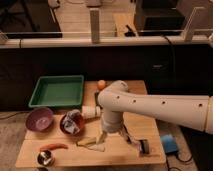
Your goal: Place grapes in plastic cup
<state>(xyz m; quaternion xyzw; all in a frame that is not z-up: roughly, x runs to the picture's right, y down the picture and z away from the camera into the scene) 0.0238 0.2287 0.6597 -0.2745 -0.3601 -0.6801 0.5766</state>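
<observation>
The gripper hangs under the thick white arm, well above the wooden tabletop and not far back from its front edge. It is open, its fingers spread well apart. The grapes cannot be picked out. Nothing dark and bumpy shows around the gripper, and the arm hides the wood right beneath it.

Just picture-left of the gripper lies a pale yellow-green strip, flat on the wood. Farther back on that side is what looks like the plastic cup, a pale cylinder on its side, next to a dark red bowl with something crumpled in it. Beyond the red bowl a purple bowl sits at the tabletop's left edge. A green tray fills the far left corner.

Toward the front left, well apart from the gripper, a red chilli lies near a small metal cup that stands right at the front edge. An orange ball rests at the far edge, behind the arm.

Picture-right of the gripper, a small black-and-white object sits near the front right corner. A blue block lies past the right edge, off the wood.

Bare wood shows along the front between the chilli and the strip, and between the gripper and the right edge.
</observation>
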